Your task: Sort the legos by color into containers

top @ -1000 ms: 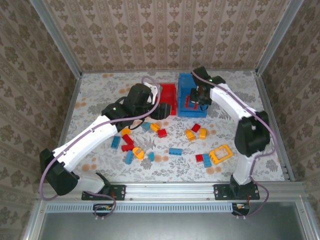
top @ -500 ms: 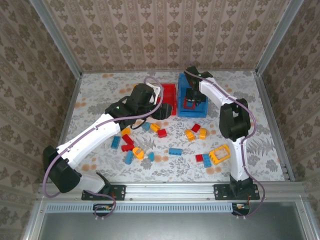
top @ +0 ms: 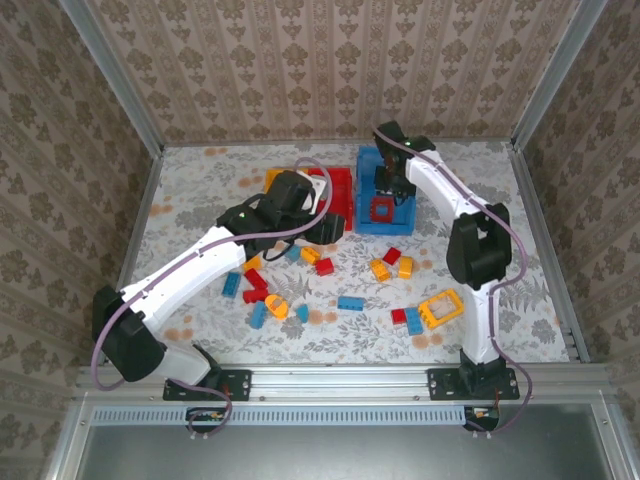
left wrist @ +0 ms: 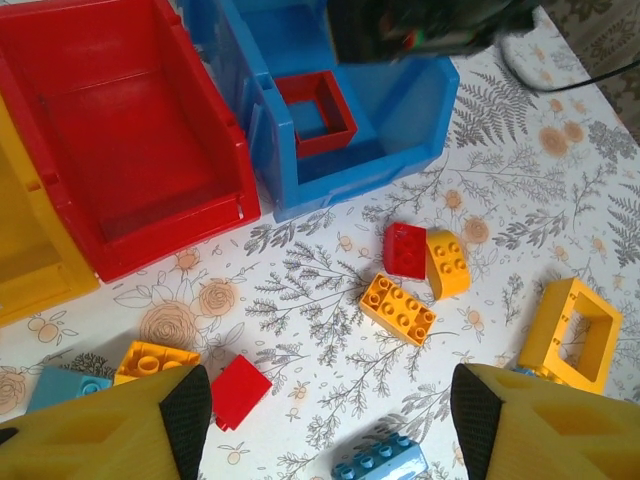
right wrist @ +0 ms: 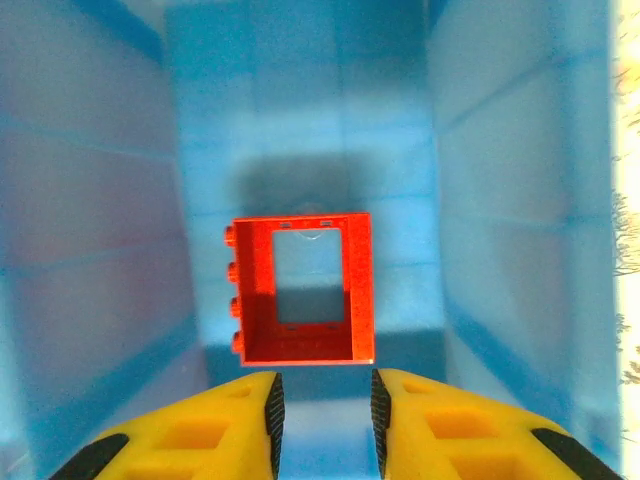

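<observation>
The left end effector hung released, fingers wide apart and empty, above loose legos on the table. Rightward, the right end effector stood slightly parted, grasping nothing, inside the blue bin, where a red frame lay on the bottom just beyond its tips.

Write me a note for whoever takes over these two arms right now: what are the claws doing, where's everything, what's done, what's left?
Left gripper: open, empty, hovering over loose bricks beside the red bin.
Right gripper: slightly open, empty, inside the blue bin above a red frame.
Done: the red frame lies in the blue bin, the red bin looks empty.
Left: sort the loose bricks.
</observation>
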You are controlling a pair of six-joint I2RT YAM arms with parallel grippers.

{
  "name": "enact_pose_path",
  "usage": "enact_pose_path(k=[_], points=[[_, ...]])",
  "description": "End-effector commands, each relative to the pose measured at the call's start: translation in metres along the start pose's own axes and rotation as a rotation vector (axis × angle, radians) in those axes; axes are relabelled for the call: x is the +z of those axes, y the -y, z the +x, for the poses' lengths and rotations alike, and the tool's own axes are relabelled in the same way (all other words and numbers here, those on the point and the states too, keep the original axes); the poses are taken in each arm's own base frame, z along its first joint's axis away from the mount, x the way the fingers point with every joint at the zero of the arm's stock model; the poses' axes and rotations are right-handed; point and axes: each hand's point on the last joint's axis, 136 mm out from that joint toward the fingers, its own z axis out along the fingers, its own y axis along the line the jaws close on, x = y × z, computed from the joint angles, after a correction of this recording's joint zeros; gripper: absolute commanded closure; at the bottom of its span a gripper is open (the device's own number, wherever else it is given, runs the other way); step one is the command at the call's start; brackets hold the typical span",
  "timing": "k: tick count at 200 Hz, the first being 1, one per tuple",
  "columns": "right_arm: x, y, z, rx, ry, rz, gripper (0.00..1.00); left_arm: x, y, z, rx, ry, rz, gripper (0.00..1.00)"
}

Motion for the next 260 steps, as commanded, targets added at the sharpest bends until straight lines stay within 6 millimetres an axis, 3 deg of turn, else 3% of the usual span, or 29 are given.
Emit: enact_pose_path(k=[1,25,49,97,114,132,150,217,260], points=[[-0.061,0.01,-0.008,0.023,0.084,-0.029,0.67,0.006,0.005,0.012,0.039,-0.044,0.017,0.33],[-0.09,0.018,0.003,0.026,0.108,-0.058,0.66,0.012,0.008,0.023,0.057,-0.085,0.015,0.34],[-0.112,0.024,0.032,0.001,0.103,-0.117,0.63,0.018,0.016,0.047,0.114,-0.158,0.016,0.34],[-0.128,0.047,0.127,-0.048,-0.016,-0.238,0.57,0.026,0.023,0.107,0.274,-0.31,0.049,0.31],[-0.125,0.047,0.165,-0.049,-0.089,-0.31,0.55,0.03,0.026,0.127,0.34,-0.359,0.111,0.28],[-0.122,0.05,0.199,-0.031,-0.157,-0.363,0.52,0.034,0.039,0.156,0.505,-0.423,0.227,0.19],[-0.121,0.056,0.222,-0.014,-0.189,-0.375,0.48,0.043,0.048,0.179,0.69,-0.448,0.304,0.17],[-0.139,0.066,0.251,-0.019,-0.226,-0.41,0.37,0.102,0.022,0.19,0.9,-0.43,0.208,0.19],[-0.143,0.072,0.257,0.016,-0.221,-0.406,0.35,0.113,0.024,0.192,0.907,-0.436,0.219,0.18]])
